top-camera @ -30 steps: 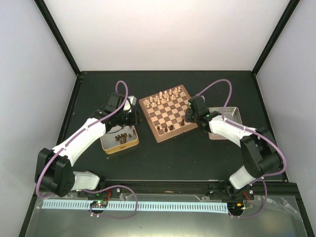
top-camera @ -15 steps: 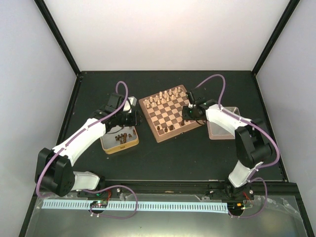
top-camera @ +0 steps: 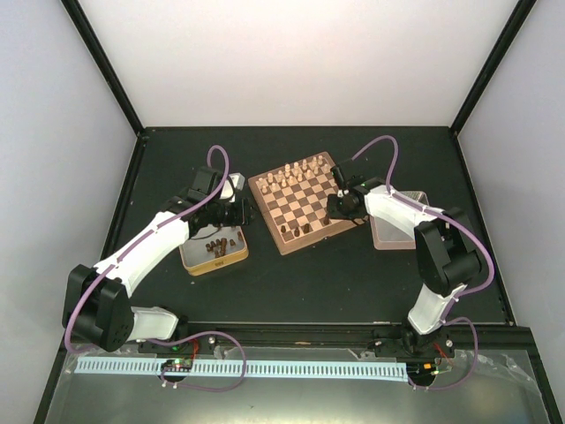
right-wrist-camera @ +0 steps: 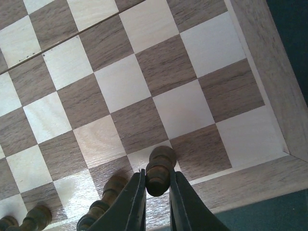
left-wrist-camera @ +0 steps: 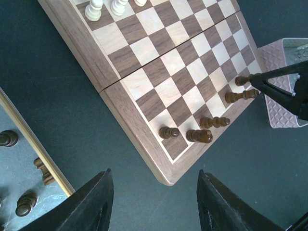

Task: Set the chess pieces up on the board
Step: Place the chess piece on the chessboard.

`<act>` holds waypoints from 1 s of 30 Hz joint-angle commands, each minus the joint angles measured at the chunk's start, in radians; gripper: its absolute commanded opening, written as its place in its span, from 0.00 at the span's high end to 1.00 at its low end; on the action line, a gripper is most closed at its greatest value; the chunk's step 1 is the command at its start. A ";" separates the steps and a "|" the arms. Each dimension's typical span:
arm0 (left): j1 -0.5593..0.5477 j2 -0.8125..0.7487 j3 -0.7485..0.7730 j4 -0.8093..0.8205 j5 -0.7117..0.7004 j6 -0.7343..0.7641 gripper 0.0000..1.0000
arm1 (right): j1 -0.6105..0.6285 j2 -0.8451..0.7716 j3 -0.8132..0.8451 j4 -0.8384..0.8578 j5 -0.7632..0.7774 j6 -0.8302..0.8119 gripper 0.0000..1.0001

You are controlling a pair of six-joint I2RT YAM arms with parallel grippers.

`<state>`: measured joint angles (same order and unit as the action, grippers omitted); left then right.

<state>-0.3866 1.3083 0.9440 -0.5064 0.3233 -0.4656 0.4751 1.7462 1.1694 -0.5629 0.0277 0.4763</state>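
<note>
The right gripper (right-wrist-camera: 156,182) is reaching over the near right corner of the board (right-wrist-camera: 120,82), and its two fingers (right-wrist-camera: 134,202) are pinching a dark piece (right-wrist-camera: 159,166) by the head, nearly closed on it, with the foot sticking out past the fingertips. That piece is sitting over the board's edge row, close to the corner; whether its foot is touching the square cannot be told. More dark chess pieces (left-wrist-camera: 198,136) are standing in a line along the same edge row, just beside the held one.

The left gripper (left-wrist-camera: 154,192) is hovering with its fingers spread well apart and nothing between them, over the dark table (left-wrist-camera: 57,110) in the gap between the board's left rim and a tin (left-wrist-camera: 41,149) with a gold-coloured edge. Several dark chessmen are lying loose inside that tin.

Pale pieces (top-camera: 296,172) are filling the two far rows of the board. A second tin (top-camera: 402,231), pinkish, is lying on the table just right of the board, partly under the right arm.
</note>
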 commanded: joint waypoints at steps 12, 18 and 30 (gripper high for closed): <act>0.006 -0.011 -0.004 0.025 0.027 0.003 0.50 | 0.001 -0.009 0.017 -0.049 -0.039 -0.038 0.89; 0.007 -0.012 0.000 0.022 0.028 0.004 0.50 | 0.002 0.014 0.024 -0.062 -0.033 -0.033 0.88; 0.006 -0.012 -0.002 0.028 0.028 0.000 0.50 | 0.003 -0.001 0.024 -0.087 -0.041 -0.018 0.88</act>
<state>-0.3866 1.3083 0.9436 -0.5041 0.3309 -0.4664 0.4755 1.7473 1.1809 -0.6025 -0.0032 0.4507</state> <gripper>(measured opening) 0.501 0.119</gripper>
